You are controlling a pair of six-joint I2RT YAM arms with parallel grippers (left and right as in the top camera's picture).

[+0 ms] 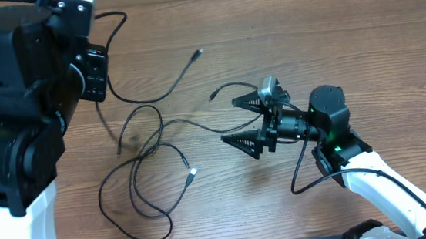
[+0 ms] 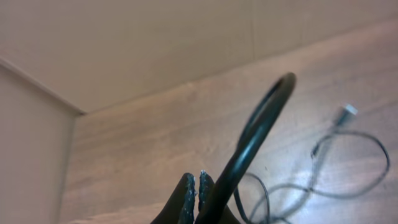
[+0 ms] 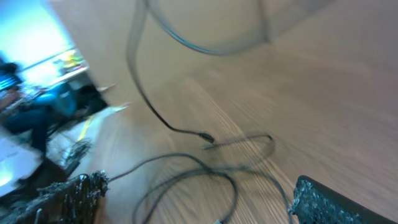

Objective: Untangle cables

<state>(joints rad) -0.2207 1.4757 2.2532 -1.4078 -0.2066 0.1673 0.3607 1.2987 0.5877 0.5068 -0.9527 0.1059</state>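
Several thin black cables [image 1: 154,152] lie looped over one another on the wooden table, left of centre. Small plugs show at their ends [image 1: 198,55] [image 1: 192,171]. My right gripper [image 1: 228,120] hangs open just right of the tangle, pointing left at it. In the right wrist view the cables [image 3: 205,174] lie blurred on the table between and beyond the spread fingers [image 3: 68,193], with nothing held. My left gripper [image 2: 196,183] is shut on a black cable, up at the table's far left. Cable loops [image 2: 348,155] and a plug [image 2: 350,110] lie to its right.
The left arm's bulky black body [image 1: 18,98] covers the table's left part. The held black cable [image 2: 261,124] curves across the left wrist view, up from between the fingers. The right arm's own wiring [image 1: 310,173] loops beside its white link [image 1: 389,189]. A wall [image 2: 124,43] borders the table.
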